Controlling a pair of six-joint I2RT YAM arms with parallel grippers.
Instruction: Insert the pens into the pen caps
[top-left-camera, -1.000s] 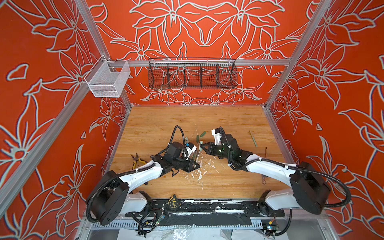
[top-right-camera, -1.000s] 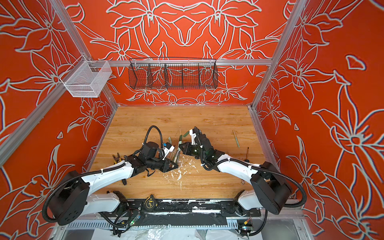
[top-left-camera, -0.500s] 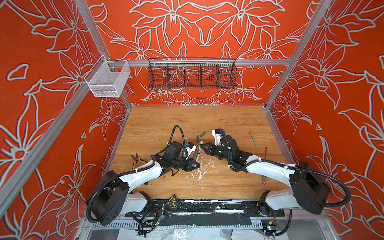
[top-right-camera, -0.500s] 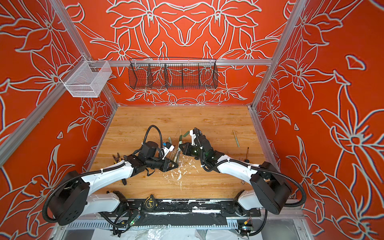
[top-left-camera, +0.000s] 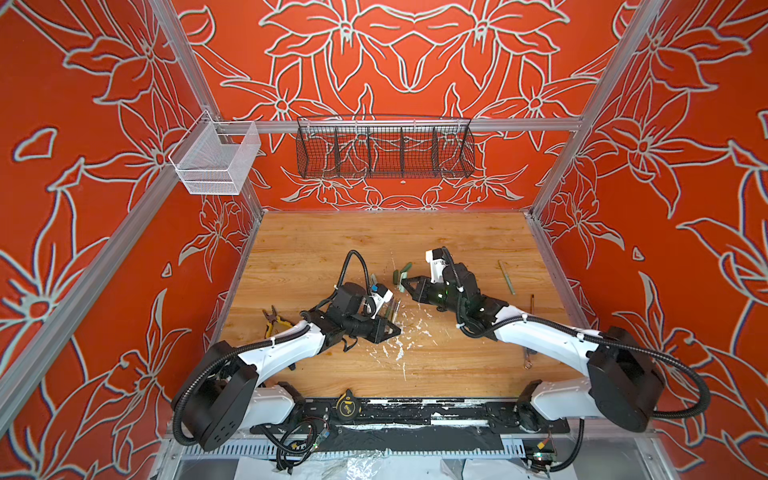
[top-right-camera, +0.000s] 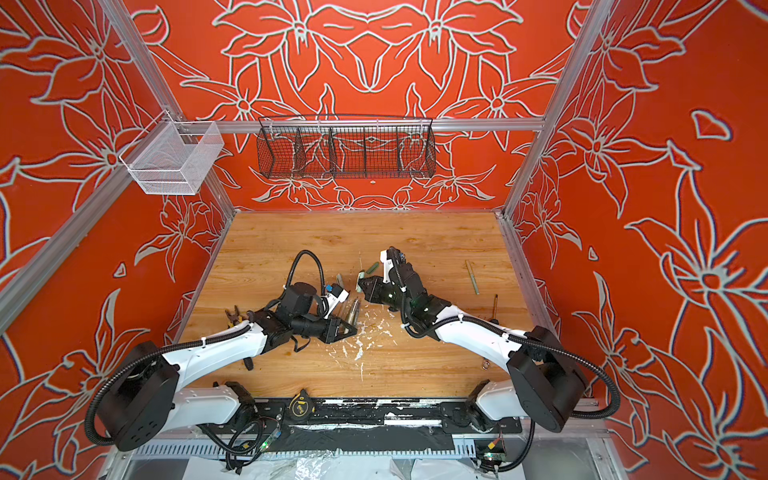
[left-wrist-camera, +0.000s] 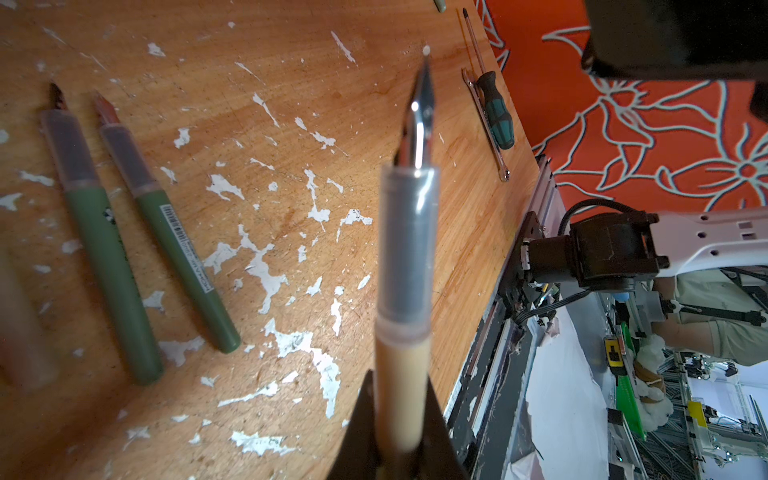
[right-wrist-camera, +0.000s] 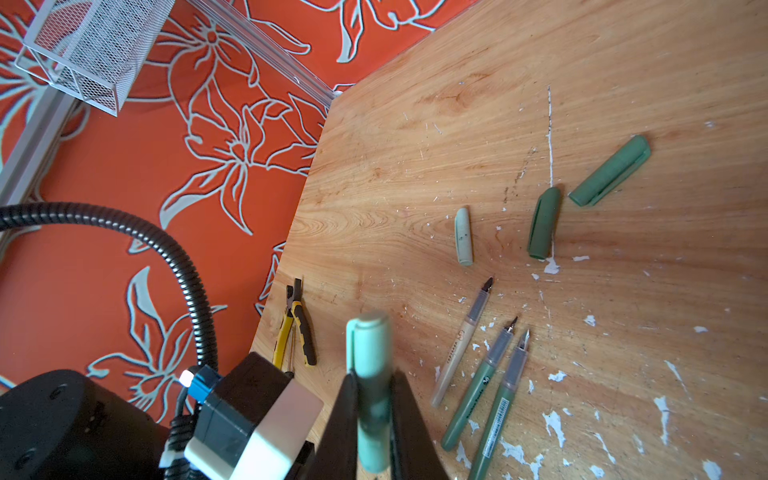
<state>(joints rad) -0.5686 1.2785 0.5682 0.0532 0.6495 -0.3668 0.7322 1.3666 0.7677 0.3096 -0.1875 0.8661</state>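
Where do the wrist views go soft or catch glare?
Left wrist view: the tan pen blurs toward the left gripper, and its nib glints. Right wrist view: the pale green cap is soft in the right gripper; the green pens look sharp.

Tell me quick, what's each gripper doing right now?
Left gripper: closed, holding a tan pen.
Right gripper: closed, holding a pale green cap.
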